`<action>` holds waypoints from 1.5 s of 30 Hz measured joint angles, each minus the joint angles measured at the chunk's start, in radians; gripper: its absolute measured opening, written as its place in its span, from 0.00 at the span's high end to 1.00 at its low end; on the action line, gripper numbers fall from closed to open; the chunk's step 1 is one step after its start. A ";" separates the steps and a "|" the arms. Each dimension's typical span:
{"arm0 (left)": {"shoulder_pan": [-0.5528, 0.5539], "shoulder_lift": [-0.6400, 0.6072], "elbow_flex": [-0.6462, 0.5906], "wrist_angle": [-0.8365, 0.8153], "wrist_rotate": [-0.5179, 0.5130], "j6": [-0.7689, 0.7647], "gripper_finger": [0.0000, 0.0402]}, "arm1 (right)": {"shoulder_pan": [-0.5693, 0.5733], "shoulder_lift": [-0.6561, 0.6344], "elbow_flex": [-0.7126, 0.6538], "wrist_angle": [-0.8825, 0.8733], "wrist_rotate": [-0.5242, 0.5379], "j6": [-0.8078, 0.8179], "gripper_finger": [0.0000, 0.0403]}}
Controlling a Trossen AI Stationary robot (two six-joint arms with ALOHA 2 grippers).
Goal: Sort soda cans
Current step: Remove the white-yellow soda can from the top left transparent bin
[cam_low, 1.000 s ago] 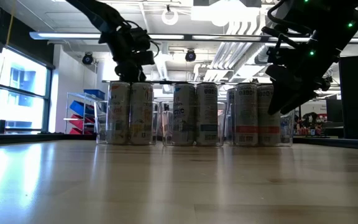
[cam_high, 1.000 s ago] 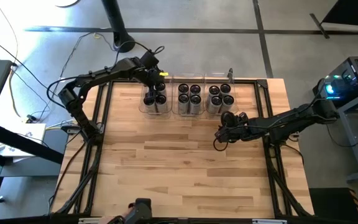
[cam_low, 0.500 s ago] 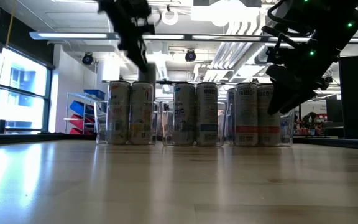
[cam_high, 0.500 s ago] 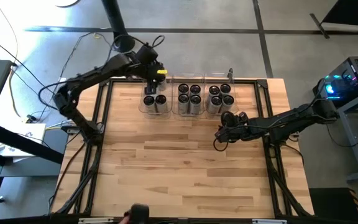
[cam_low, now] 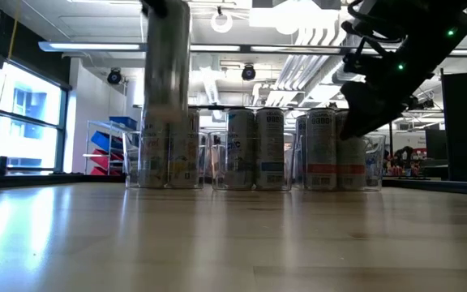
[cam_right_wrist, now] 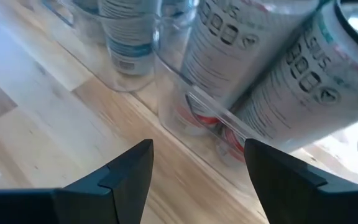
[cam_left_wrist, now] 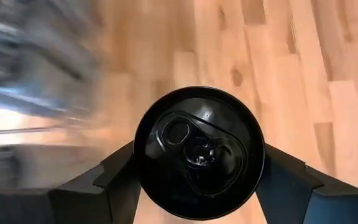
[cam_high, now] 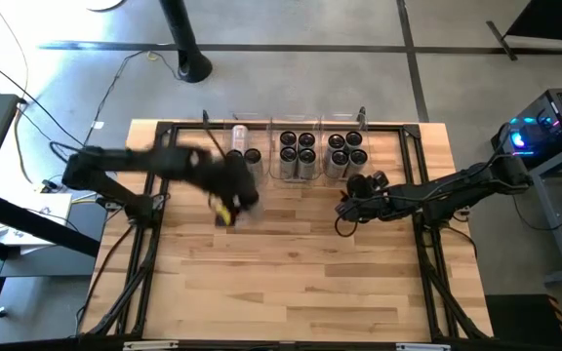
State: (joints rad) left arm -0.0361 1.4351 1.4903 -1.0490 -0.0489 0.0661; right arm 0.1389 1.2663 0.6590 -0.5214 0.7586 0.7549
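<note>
while left pincer [cam_left_wrist: 197,180] grips a can [cam_left_wrist: 199,152], right pincer [cam_right_wrist: 194,163] wide, labels unreadable

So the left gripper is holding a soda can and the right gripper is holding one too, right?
Not quite. The left gripper does hold a soda can, but the right wrist view shows the right gripper open and empty, beside the clear bins.
</note>
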 joint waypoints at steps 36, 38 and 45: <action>-0.054 -0.008 -0.012 0.067 -0.251 -0.184 0.15 | 0.081 0.000 0.001 0.190 0.125 -0.086 0.38; 0.048 -0.016 -0.006 0.054 -0.260 -0.159 0.15 | 0.051 0.000 0.001 0.224 0.123 -0.122 0.38; 0.585 0.066 -0.006 0.078 -0.225 -0.163 0.15 | -0.089 0.000 0.001 0.304 0.075 -0.265 0.38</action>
State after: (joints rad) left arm 0.5486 1.5006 1.4846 -0.9708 -0.2742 -0.0972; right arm 0.0499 1.2667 0.6601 -0.2174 0.8336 0.4895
